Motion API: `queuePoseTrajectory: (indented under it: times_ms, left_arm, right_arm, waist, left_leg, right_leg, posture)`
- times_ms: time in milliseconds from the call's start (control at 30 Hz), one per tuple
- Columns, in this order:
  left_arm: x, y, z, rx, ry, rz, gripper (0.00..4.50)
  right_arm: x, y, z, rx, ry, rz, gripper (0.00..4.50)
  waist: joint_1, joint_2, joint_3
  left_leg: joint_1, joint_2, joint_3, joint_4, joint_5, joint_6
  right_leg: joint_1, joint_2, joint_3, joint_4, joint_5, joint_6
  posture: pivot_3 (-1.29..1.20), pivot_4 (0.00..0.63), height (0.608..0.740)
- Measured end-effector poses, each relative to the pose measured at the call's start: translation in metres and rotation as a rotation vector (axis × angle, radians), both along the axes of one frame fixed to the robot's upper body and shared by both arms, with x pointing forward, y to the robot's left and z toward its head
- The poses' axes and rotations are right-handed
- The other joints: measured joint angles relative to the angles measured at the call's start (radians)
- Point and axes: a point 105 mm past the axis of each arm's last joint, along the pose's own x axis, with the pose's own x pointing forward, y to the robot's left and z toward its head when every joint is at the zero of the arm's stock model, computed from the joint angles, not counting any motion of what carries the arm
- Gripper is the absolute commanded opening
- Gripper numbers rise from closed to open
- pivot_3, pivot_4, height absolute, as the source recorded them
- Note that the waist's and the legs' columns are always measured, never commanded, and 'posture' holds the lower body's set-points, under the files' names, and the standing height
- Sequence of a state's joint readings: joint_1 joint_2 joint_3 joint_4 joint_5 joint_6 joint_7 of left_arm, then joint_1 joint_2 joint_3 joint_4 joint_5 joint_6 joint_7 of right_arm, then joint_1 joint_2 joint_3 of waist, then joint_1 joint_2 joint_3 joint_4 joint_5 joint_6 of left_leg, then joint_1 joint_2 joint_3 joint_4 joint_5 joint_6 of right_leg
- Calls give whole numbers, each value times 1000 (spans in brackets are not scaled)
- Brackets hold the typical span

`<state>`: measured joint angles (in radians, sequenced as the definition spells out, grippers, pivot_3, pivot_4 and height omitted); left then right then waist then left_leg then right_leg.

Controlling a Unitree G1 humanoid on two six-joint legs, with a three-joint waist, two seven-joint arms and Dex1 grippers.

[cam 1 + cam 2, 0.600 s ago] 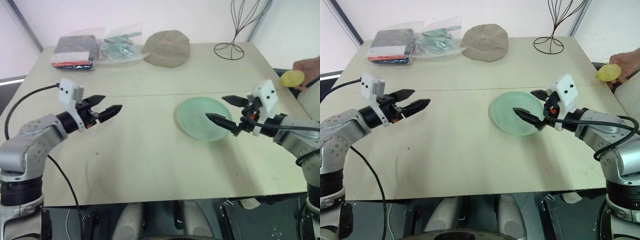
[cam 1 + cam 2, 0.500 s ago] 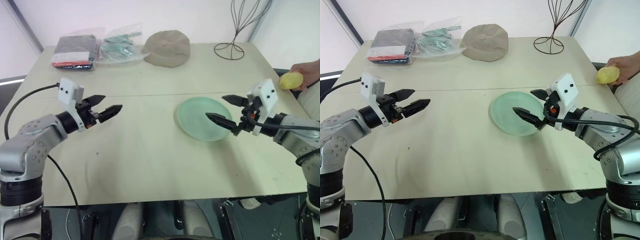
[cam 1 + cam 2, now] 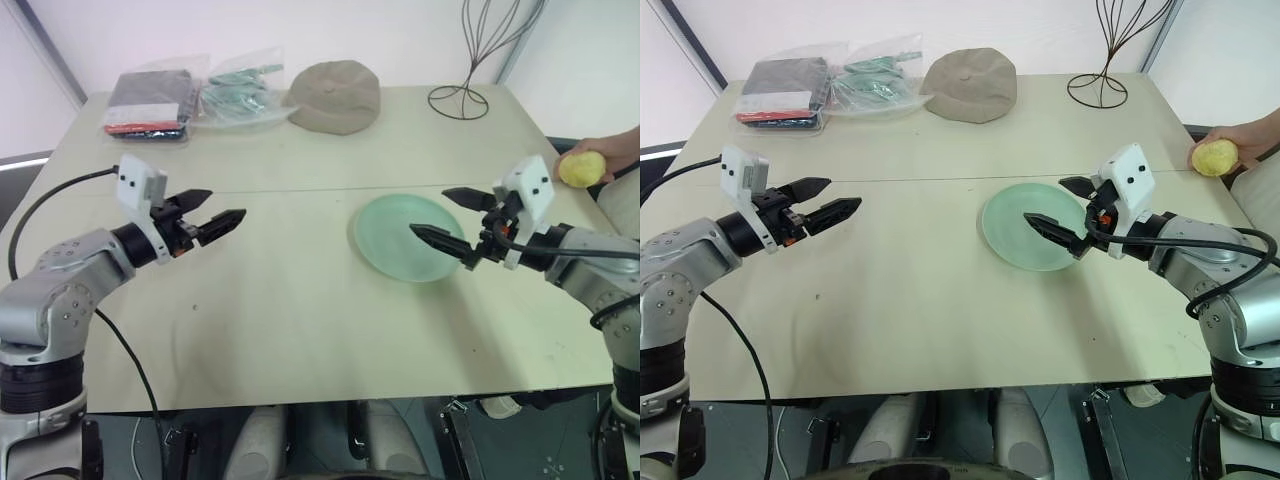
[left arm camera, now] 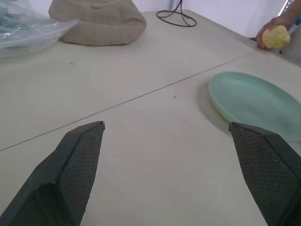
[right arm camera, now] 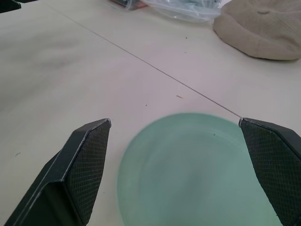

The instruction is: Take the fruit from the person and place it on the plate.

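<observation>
Person's hand (image 3: 1247,138) cut off by the picture's right edge, the arm beyond unseen; fingers partly behind the fruit (image 3: 1214,157). Wire stand (image 3: 1113,48) cropped at the top. Contents of the clear bags (image 3: 875,78) too muddled to tell. Plate (image 3: 1012,230) partly covered on its right side by the right gripper (image 3: 1060,212); blurred and cut off at the lower edge in the right wrist view.

Head stereo pair high over table (image 3: 300,300), wrist cameras low, sharing plate (image 4: 254,101)
</observation>
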<state>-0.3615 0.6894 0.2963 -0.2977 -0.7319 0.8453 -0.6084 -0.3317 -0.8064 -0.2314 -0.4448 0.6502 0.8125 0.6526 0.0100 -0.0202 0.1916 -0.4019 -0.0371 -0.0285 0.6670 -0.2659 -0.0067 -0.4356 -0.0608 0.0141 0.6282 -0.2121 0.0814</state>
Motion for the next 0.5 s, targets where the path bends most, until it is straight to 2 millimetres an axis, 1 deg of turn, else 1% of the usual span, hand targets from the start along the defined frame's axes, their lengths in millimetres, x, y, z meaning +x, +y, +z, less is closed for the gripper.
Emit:
queuePoseTrajectory:
  times_ms: [500]
  left_arm:
    - [1, -1, 1, 3, -5, -4, 4428]
  right_arm:
    - [1, -1, -1, -1, 11, -19, 4500]
  waist:
    - [0, 0, 0]
  left_leg:
    - [0, 0, 0, 0, 0, 0]
  right_leg:
    - [0, 0, 0, 0, 0, 0]
  posture:
    - [0, 150, 740]
